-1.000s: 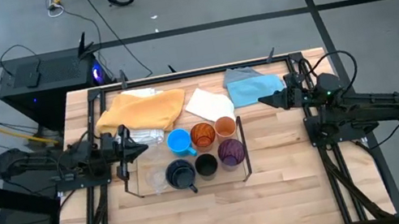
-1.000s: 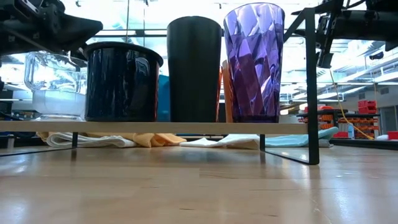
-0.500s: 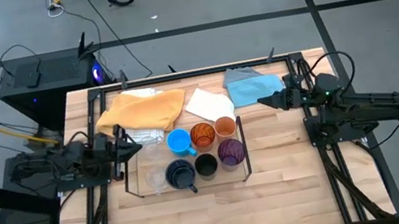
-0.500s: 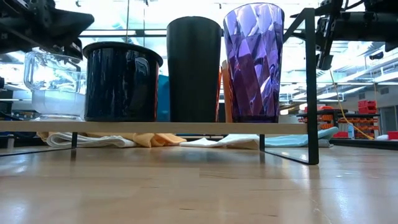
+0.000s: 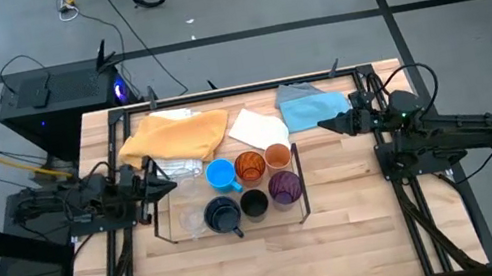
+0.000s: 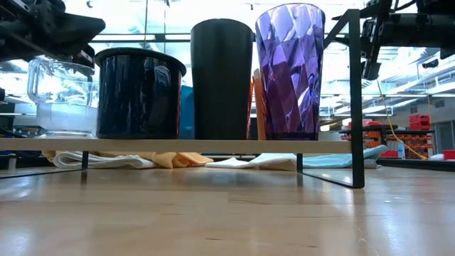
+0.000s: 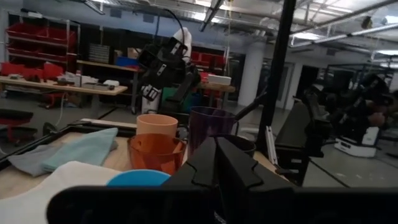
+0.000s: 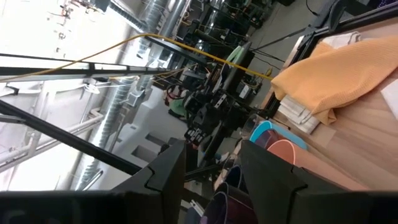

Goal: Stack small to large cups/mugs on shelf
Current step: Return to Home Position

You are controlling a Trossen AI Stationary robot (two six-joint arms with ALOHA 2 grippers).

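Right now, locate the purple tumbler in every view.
High view: purple tumbler on the shelf, front right corner.
Low view: tumbler rightmost on the shelf.
Left wrist view: tumbler beside the small orange cup.
Right wrist view: tumbler partly cut off, near that cup.
Landmark: small orange cup, its neighbour.

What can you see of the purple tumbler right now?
The purple tumbler is translucent and faceted, plastic by its look, and wider at the rim than at the foot. It stands upright, mouth up, and looks empty from above. It sits on the wooden board of the shelf, at the right end of the row nearer the low camera, close beside the black cup. Whether the two touch cannot be told. Nothing grips it.
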